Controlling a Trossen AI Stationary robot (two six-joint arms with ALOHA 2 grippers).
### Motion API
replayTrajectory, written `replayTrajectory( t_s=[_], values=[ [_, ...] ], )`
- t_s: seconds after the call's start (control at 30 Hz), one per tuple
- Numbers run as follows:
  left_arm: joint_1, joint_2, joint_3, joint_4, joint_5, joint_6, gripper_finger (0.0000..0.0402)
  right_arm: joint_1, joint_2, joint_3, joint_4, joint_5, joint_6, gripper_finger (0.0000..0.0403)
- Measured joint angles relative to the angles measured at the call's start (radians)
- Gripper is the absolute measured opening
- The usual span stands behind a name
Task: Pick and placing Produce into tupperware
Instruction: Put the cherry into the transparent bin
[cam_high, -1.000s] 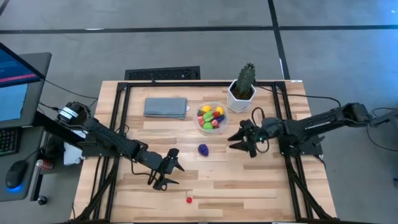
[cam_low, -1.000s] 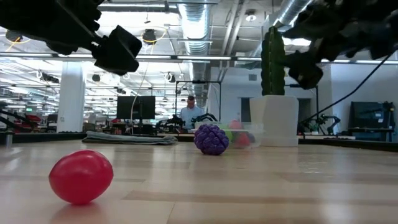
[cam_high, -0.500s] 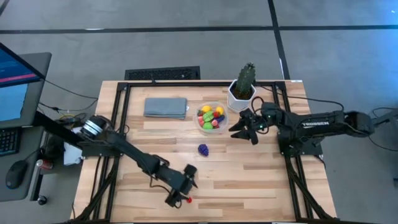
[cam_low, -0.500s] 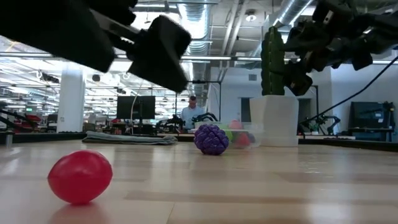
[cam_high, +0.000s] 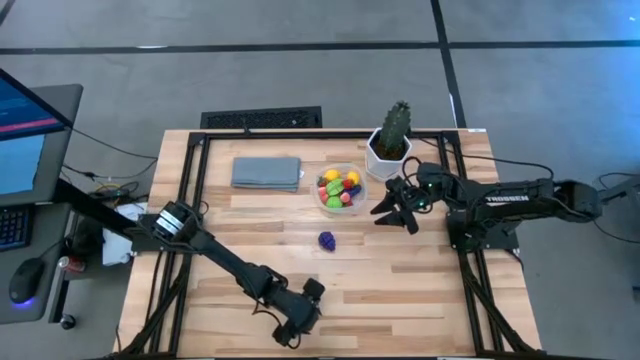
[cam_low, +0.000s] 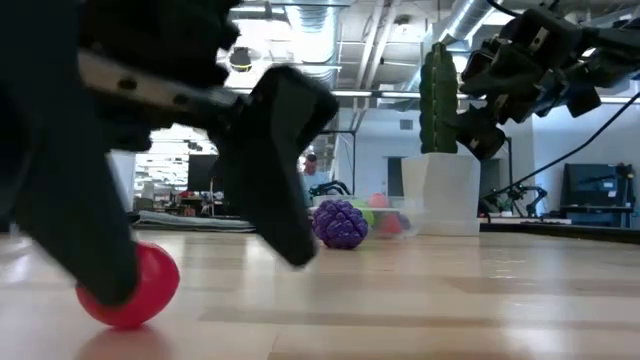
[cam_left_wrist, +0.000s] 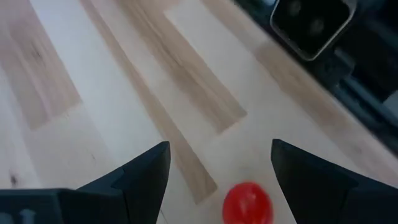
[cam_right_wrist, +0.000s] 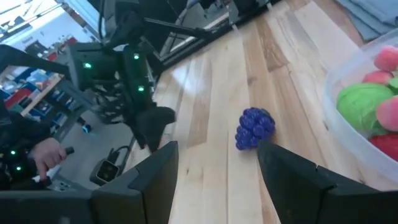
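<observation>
While left fingers (cam_left_wrist: 214, 177) straddle smooth red ball (cam_left_wrist: 247, 203) open, right fingers (cam_right_wrist: 217, 171) open, knobbly purple berry (cam_right_wrist: 255, 128).

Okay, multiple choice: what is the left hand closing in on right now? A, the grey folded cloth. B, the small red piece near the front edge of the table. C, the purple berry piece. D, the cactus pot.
B: the left hand hangs open with its fingers on either side of the small red piece, not yet gripping it.
</observation>
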Motion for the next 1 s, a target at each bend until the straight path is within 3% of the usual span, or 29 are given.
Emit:
replayTrajectory(
  t_s=[0.4, 1.0],
  values=[
    [-0.011, 0.01, 0.002, -0.098, 0.045, -0.031, 0.026, 0.001, 0.0, -0.001, -0.021, -0.001, -0.01, 0.0243],
    [0.001, 0.009, 0.0, -0.117, 0.043, -0.082, 0.0115, 0.001, 0.0, -0.001, -0.02, 0.007, -0.011, 0.0243]
  ],
)
